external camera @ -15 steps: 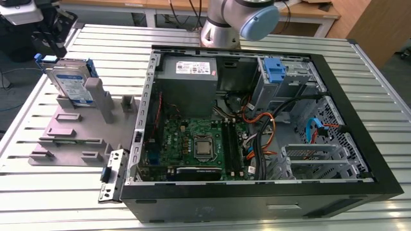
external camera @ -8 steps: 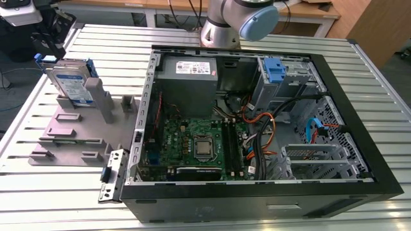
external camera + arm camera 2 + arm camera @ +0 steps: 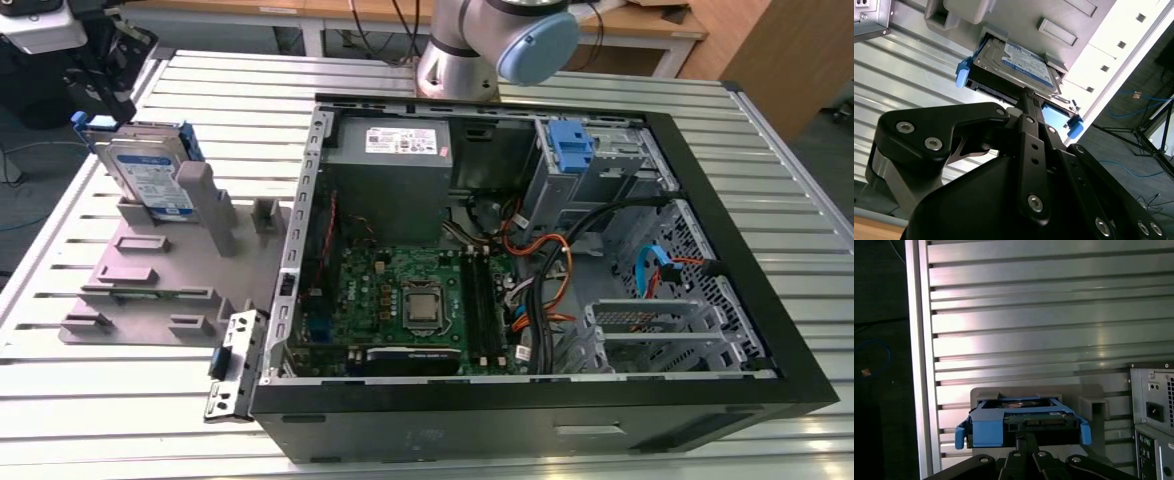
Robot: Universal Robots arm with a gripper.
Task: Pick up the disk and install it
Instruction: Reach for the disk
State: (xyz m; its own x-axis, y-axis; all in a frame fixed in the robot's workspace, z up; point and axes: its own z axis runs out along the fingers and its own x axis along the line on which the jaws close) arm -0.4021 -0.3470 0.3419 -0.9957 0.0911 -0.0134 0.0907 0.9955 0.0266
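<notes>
The disk (image 3: 144,175) is a silver drive with a white-and-blue label in a blue carrier. It stands on edge in a slot of the grey holder (image 3: 147,290) at the exterior view's left. In both wrist views its end edge with the blue tabs faces me, the disk (image 3: 1019,62) (image 3: 1024,420) still seated in the holder (image 3: 1054,20). My black gripper (image 3: 1026,95) (image 3: 1024,440) hangs at the middle of that edge. Its fingers are drawn together, their tips at or just short of the carrier. In the exterior view my gripper (image 3: 118,100) is just above the disk's far end.
An open computer case (image 3: 534,250) lies on the slatted metal table (image 3: 747,160), with a motherboard, cables and a grey power supply (image 3: 390,150). A bare blue bracket (image 3: 571,150) sits in its far drive bay. The case's rear panel (image 3: 1154,410) is beside the holder. Table edge and dark floor (image 3: 879,365) lie close by.
</notes>
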